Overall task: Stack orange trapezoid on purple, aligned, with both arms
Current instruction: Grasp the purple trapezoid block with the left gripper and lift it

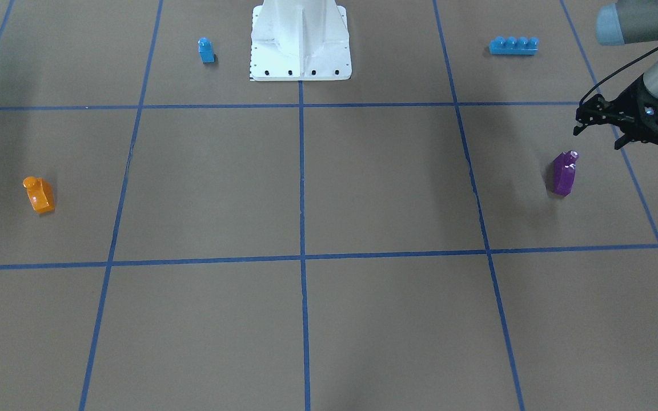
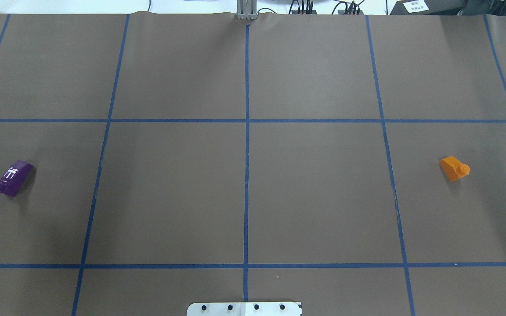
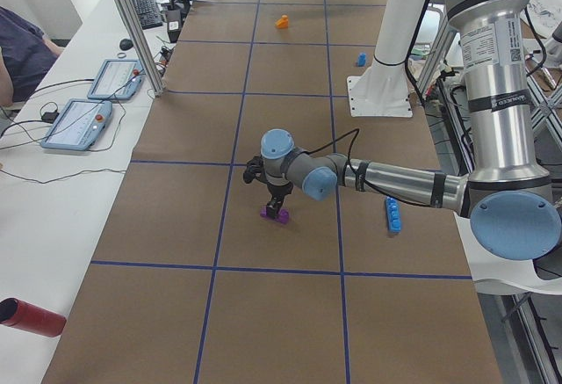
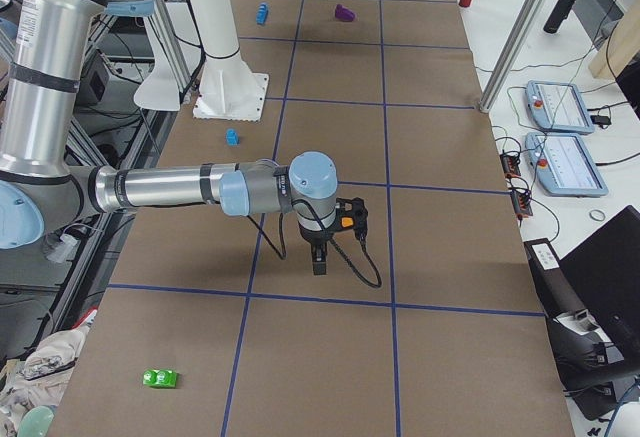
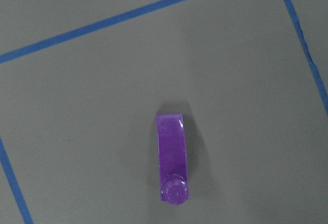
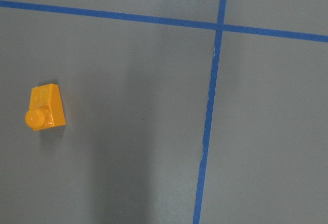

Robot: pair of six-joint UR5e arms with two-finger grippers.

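Looking down through my left wrist camera: the small, glossy, sloped purple block [image 5: 172, 157] of plastic, one round stud at its lower end, sits low and centre in that frame. It is on the brown paper worktop [image 2: 169, 197], which is crossed by blue tape lines [image 2: 247, 131]. In the front-facing view my left end effector [image 1: 597, 140] hangs at the right edge, fingers spread wide and holding nothing. It is just up and right of the purple block and clear of it. In the overhead view that block is at the far left, mid-height. Over to the other side: the small, glossy orange block [image 6: 45, 114], the same sloped plastic shape with one stud, lies at the left of my right wrist frame. It is at the right of the overhead view, well apart from the purple one. My right end effector [image 4: 318, 257] points down at the worktop in the middle of the right side view; its fingers are wide open. Along the top of the front-facing view are a small blue one-stud block [image 1: 206, 50], the white pedestal base [image 1: 300, 40] and a long blue four-stud brick [image 1: 513, 45].
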